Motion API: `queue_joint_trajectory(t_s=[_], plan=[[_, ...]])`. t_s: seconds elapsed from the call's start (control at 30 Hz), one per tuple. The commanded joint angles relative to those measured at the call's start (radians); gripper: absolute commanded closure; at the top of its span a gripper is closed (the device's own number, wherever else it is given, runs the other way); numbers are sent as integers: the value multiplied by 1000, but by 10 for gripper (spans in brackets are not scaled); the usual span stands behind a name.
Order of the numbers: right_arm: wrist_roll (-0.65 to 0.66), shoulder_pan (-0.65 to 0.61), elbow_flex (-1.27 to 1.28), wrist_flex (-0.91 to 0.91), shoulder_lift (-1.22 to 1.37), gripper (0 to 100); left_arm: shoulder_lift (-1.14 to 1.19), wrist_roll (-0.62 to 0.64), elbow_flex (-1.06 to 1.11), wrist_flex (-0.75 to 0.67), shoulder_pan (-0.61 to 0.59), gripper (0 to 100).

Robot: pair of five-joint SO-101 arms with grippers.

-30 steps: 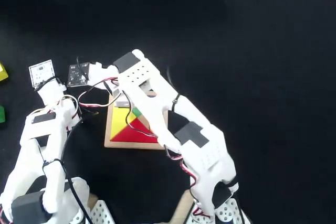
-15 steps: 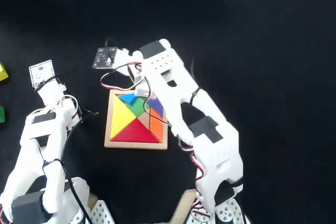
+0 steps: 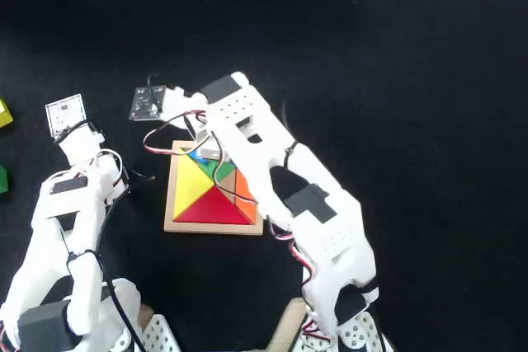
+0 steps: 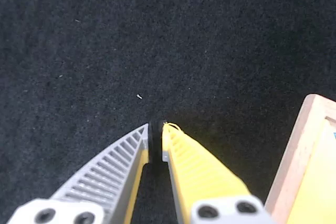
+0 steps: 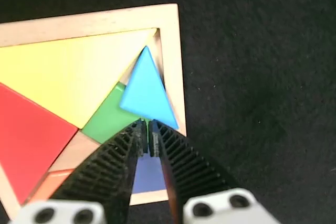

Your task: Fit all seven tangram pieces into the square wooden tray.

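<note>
Right hand (image 5: 146, 128) clenched, tips against blue triangle (image 5: 146, 94), which lies askew over tray (image 5: 100, 22) corner, apparently not seated. Already flat inside: yellow triangle (image 5: 63, 80), red triangle (image 5: 29, 140), green piece (image 5: 106, 123). Judged near finish. Left hand (image 4: 156, 127) clenched, empty, over bench (image 4: 105, 35) beside tray.

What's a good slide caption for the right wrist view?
Right gripper, shut, at the edge of a blue triangle lying askew in a corner of the wooden tray.
</note>
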Motion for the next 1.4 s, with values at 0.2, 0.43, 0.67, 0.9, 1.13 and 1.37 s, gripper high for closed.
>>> queue_joint_trajectory(t_s=[0.2, 0.43, 0.67, 0.9, 1.13, 1.37], plan=[[-44, -18, -18, -15, -1, 987, -20, -8, -18, -14, 5, 939], [-44, -69, -16, -31, -1, 987, -20, -8, -18, -14, 5, 939], [-44, -72, -24, -35, -8, 987, -20, -8, -18, -14, 5, 939], [-46, -66, -68, 58, -13, 987, -20, -8, -18, -14, 5, 938], [-44, 6, -90, 35, 51, 987, -20, -8, -18, -14, 7, 938], [-46, -20, -150, 23, 105, 987, -20, -8, -18, -15, 8, 938]])
